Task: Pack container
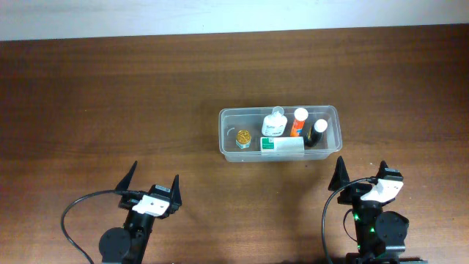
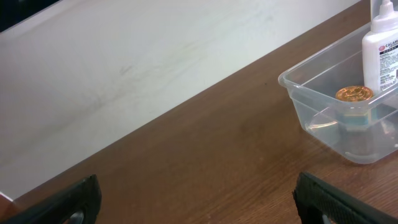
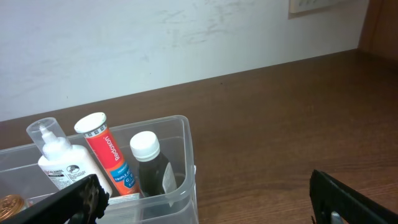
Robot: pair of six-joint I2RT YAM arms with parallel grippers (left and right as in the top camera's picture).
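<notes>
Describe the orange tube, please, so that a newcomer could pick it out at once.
On the brown table sits a clear tub. In its right half three items stand upright in a row; the tube is the middle one, between a white bottle and a dark bottle. It alone is orange-red, with a white cap.

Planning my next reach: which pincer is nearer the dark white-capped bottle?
Right. Right pincer sits just short of the dark bottle; left pincer is far off leftward.

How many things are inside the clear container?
5: gold-lidded jar at left, white lotion bottle, orange tube and dark bottle behind, green-and-white box in front. Others may be hidden.
</notes>
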